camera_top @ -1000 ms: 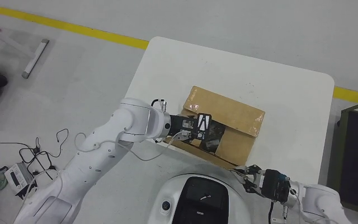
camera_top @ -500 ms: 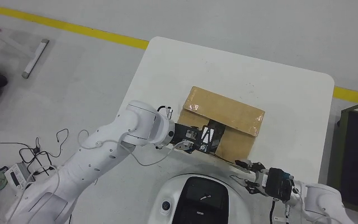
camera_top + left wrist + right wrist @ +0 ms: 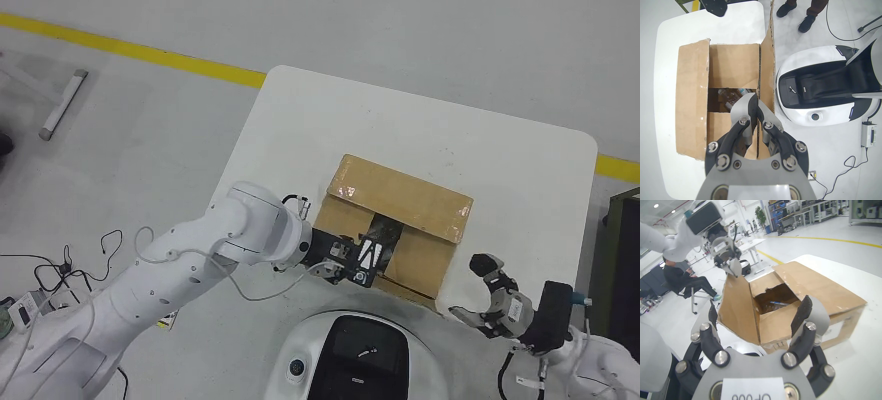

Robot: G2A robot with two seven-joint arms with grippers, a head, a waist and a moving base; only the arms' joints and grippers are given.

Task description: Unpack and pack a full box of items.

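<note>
Left hand (image 3: 755, 98) is pinched shut on the near flap (image 3: 767, 64) of the cardboard box (image 3: 400, 225), gripping the flap's free edge so that it stands upright along the box's 6 o'clock side. From the right wrist view, this hand (image 3: 733, 269) sits at the flap's top corner.

Right hand (image 3: 478, 292) is spread wide and holds nothing. It is at about 5 o'clock from the box, near the counter's (image 3: 300, 120) front edge and apart from the cardboard.

The box sits mid-counter, closer to the 6 o'clock edge, with its long axis running roughly from 10 o'clock to 4 o'clock in the top view. Its far flap (image 3: 693, 94) lies flat over the top, and two short inner flaps cover both ends of the opening, leaving a dark gap between them.

Through that gap a clear plastic bottle (image 3: 728, 97) lies on its side, only partly exposed. Beside it is something with a pale label, too hidden to name. The rest of the contents is in shadow under the cardboard. In the top view the left hand covers much of the gap.
</note>
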